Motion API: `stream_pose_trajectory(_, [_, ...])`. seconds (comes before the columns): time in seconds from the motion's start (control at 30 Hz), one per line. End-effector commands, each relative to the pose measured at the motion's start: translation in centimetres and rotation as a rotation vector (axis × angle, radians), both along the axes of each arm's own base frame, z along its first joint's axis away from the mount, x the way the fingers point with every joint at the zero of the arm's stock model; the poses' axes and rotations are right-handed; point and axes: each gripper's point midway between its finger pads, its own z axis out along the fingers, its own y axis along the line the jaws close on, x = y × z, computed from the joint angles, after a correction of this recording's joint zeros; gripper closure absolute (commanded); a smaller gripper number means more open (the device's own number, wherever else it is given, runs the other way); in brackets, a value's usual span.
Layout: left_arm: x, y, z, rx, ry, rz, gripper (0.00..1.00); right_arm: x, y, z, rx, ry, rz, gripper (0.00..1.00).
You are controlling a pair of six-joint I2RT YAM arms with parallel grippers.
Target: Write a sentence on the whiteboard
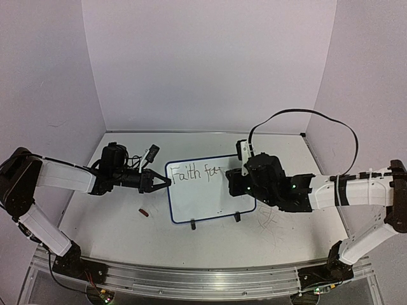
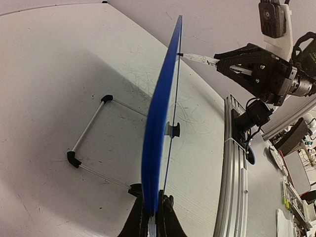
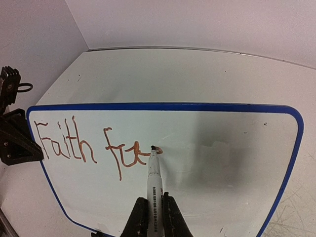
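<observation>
Two fingers of the right gripper (image 3: 152, 210) are clamped on the slim grey marker pen (image 3: 153, 180), tip touching the small blue-rimmed whiteboard (image 3: 232, 163) beside the unfinished sentence (image 3: 89, 148) ("Faith fu"); the left gripper (image 2: 152, 215) pinches the standing board's edge. Excess pressure could shove it, skewing letters.

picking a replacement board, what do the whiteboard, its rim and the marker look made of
The whiteboard: smooth white panel with a soft sheen, likely a coated sheet. The rim: even blue with rounded corners, looks like moulded plastic. The marker: pale printed barrel, probably plastic, with a dark tip.
</observation>
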Motion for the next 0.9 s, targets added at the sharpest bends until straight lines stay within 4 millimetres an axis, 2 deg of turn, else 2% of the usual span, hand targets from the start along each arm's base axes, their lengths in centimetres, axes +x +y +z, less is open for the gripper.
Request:
stream_pose_trajectory(0.0, [0.3, -0.5, -0.1, 0.024, -0.034, -0.01, 1.0, 0.7, 1.0, 0.4, 0.009, -0.011, 0.013, 1.0])
stream_pose_trajectory(0.33, [0.2, -0.4, -0.1, 0.026, -0.035, -0.007, 1.0, 0.0, 1.0, -0.6, 0.011, 0.026, 0.037, 1.0])
stream_pose_trajectory(0.6, [0.3, -0.4, -0.2, 0.027, -0.033, -0.01, 1.0, -0.7, -0.3, -1.7, -0.004, 0.065, 0.018, 1.0])
stream_pose_trajectory(0.87, [0.2, -0.5, -0.2, 0.027, -0.03, -0.012, 1.0, -0.8, -1.6, -1.7, -0.018, 0.063, -0.021, 1.0])
